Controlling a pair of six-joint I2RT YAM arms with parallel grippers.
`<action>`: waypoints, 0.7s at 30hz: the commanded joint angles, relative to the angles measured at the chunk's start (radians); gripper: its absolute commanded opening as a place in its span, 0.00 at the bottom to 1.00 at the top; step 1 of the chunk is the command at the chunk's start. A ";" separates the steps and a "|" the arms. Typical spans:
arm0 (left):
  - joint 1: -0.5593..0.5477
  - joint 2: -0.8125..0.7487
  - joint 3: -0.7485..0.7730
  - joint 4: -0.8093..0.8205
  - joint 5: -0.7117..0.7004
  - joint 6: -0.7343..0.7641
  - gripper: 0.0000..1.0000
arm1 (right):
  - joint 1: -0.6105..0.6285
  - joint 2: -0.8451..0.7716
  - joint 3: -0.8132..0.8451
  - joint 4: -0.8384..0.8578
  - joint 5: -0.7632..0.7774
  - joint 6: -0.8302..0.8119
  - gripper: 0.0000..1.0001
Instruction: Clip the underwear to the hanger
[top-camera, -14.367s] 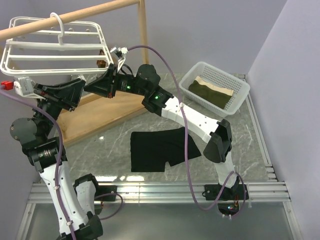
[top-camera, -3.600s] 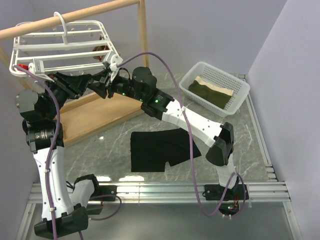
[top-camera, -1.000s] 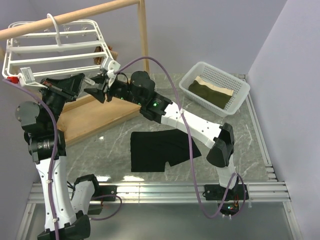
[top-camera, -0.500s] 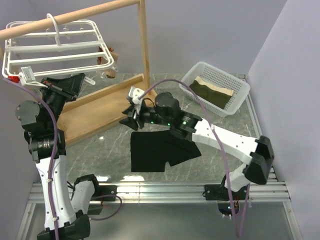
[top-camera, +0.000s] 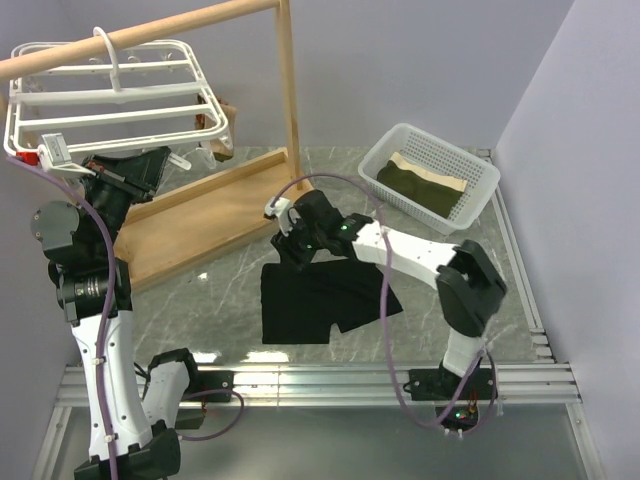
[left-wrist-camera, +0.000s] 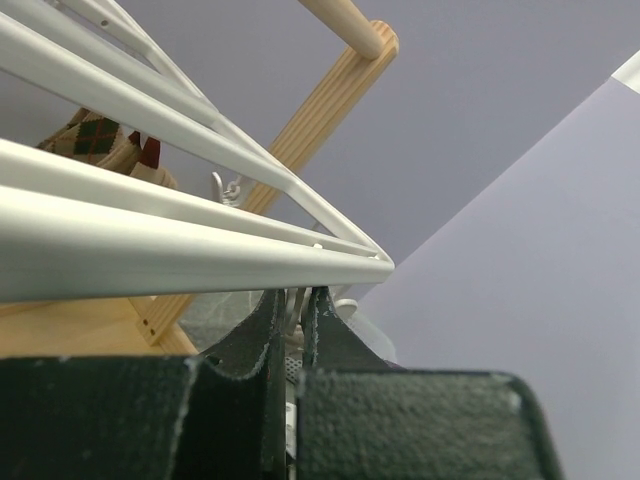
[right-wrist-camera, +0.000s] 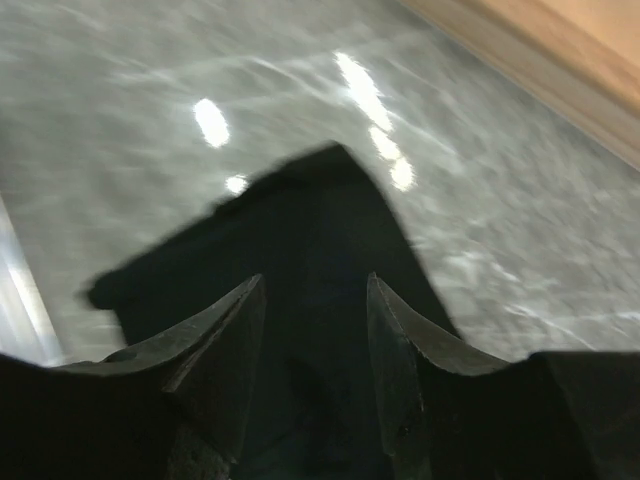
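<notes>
The black underwear (top-camera: 320, 295) lies flat on the marble table in the top view. My right gripper (top-camera: 283, 250) is low over its far left corner; the right wrist view shows that gripper (right-wrist-camera: 315, 285) open, with the black fabric (right-wrist-camera: 300, 220) under and between the fingers. The white hanger (top-camera: 110, 100) hangs by its hook from the wooden pole at the top left. My left gripper (top-camera: 172, 160) is just under the rack's near edge. In the left wrist view it (left-wrist-camera: 293, 295) is shut on a thin white clip piece below the rack's bar (left-wrist-camera: 200, 250).
A small brown patterned garment (top-camera: 222, 120) hangs at the rack's right end, also in the left wrist view (left-wrist-camera: 100, 140). The wooden stand's base (top-camera: 200, 215) lies left of the underwear. A white mesh basket (top-camera: 475, 205) with olive-and-tan cloth (top-camera: 420, 180) stands at the back right.
My right arm has swung away from the hanger and come down to the table, its gripper now over the underwear's far left corner. The left arm stays at the rack.
</notes>
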 joint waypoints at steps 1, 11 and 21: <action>0.001 -0.003 0.009 0.033 0.011 0.000 0.00 | -0.010 0.111 0.124 -0.140 0.044 -0.102 0.53; 0.000 -0.004 0.008 0.033 0.017 0.008 0.00 | -0.010 0.257 0.143 -0.106 0.110 -0.141 0.57; 0.001 -0.003 0.003 0.031 0.020 0.011 0.00 | -0.006 0.291 0.126 -0.016 0.156 -0.141 0.57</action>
